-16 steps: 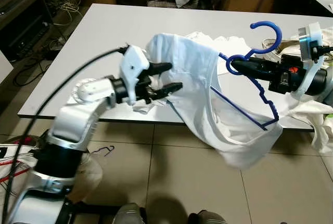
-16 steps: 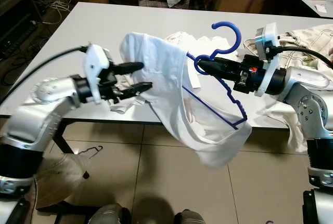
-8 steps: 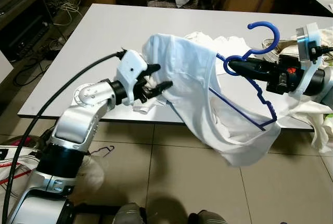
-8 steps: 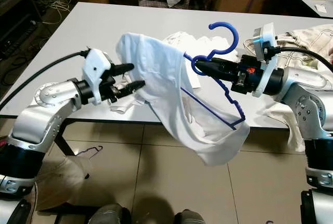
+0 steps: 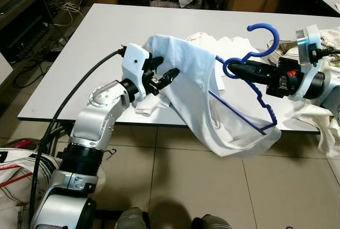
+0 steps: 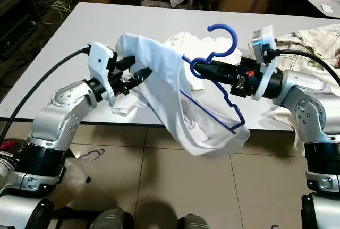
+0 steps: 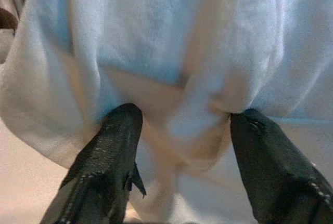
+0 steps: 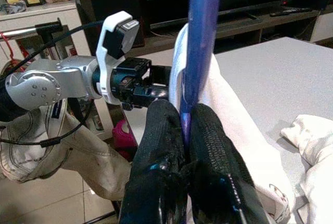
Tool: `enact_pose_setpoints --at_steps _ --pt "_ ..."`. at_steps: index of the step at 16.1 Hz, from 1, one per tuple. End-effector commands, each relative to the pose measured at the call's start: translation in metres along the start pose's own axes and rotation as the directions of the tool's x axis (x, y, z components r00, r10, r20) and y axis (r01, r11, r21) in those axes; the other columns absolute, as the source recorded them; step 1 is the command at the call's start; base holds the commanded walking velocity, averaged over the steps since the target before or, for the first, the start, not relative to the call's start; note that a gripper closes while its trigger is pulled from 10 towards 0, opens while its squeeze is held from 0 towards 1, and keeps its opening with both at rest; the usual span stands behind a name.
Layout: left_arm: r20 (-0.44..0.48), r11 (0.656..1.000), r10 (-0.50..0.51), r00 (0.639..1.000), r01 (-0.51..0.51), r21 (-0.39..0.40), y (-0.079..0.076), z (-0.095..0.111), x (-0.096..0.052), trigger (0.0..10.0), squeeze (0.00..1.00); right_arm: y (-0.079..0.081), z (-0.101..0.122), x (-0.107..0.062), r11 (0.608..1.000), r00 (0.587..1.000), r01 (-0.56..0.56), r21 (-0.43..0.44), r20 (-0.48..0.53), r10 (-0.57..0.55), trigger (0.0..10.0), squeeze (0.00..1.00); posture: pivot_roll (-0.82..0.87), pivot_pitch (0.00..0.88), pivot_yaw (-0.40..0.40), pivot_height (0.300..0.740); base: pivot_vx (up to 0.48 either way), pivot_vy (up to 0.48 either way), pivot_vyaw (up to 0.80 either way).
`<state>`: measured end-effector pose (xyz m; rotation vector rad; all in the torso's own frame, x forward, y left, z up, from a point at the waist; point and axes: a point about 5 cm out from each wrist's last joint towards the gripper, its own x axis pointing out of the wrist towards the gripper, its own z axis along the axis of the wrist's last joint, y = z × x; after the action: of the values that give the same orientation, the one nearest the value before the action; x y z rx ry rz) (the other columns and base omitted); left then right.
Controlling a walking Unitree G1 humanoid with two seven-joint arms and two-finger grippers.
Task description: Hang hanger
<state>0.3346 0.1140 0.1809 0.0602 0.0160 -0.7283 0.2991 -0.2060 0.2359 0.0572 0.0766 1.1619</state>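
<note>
We cannot follow the blue hanger [image 6: 220,88] along its left shoulder, which lies inside the white shirt [image 6: 175,96]; in the right wrist view its hook runs off the edge at 12 o'clock. The left gripper [image 5: 166,78] has its fingertips [image 7: 125,117] sunk in cloth, so whether they pinch it is unclear. Further white garments [image 5: 234,45] on the table [image 5: 90,37] are partly covered by the shirt. At 3 o'clock the right forearm [image 5: 329,83] is cropped
</note>
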Motion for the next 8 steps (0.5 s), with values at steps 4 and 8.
enact_pose_setpoints --at_steps 4,8 --pt "0.009 1.0 -0.023 1.0 0.023 0.02 0.0005 0.0057 -0.0008 0.0 0.0 0.0033 0.0015 0.0019 1.0 1.0 -0.013 -0.021 0.002 0.013 10.0 0.0 -0.1 0.0 0.004 0.74 0.0 0.0 0.0" --pt "0.009 0.999 -0.029 1.0 0.029 0.024 0.0002 0.0058 -0.0014 0.0 0.0 0.0028 0.0022 0.002 1.0 1.0 -0.009 -0.024 0.002 0.009 10.0 0.0 -0.1 0.0 0.004 0.74 0.0 0.0 0.0"
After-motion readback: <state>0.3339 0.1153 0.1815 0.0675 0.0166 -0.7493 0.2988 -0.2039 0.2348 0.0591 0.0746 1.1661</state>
